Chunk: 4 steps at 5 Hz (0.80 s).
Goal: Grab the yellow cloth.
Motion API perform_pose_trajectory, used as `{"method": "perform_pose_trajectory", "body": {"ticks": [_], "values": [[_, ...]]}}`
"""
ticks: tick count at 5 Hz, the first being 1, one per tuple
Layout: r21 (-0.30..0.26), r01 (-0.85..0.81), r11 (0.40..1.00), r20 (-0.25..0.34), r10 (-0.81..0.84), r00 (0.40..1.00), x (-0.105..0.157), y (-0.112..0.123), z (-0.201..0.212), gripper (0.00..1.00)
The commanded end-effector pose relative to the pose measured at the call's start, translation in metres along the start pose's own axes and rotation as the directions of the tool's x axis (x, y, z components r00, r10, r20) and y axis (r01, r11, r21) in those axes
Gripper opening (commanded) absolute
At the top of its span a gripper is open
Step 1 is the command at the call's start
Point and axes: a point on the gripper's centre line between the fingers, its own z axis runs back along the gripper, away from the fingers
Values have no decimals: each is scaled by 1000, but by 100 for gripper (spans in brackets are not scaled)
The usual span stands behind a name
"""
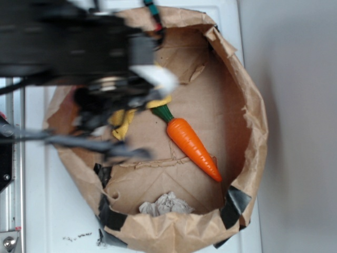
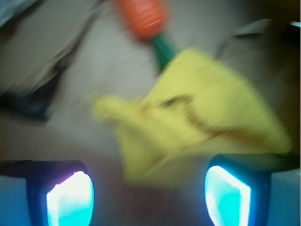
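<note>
With fingers spread, the end effector [image 2: 148,195] is seen above the yellow cloth [image 2: 197,122] lying beside the carrot [image 2: 143,16] in a paper bag [image 1: 247,105], where only a loose fold might be caught.

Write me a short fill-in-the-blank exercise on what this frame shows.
1. The cloth near the gripper is ____ in colour.
2. The carrot has a ____ top.
3. Everything lies inside a brown ____ bag.
4. In the wrist view, the gripper's two fingers stand ____, with nothing between them.

Missing words: yellow; green; paper; apart
</note>
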Motion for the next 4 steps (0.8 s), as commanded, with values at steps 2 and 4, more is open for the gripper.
{"method": "perform_pose_trajectory", "body": {"ticks": [2,4], "values": [[31,-37,999,-14,37,999,-30,15,11,100],[33,-74,997,-51,76,996,1,21,-4,100]]}}
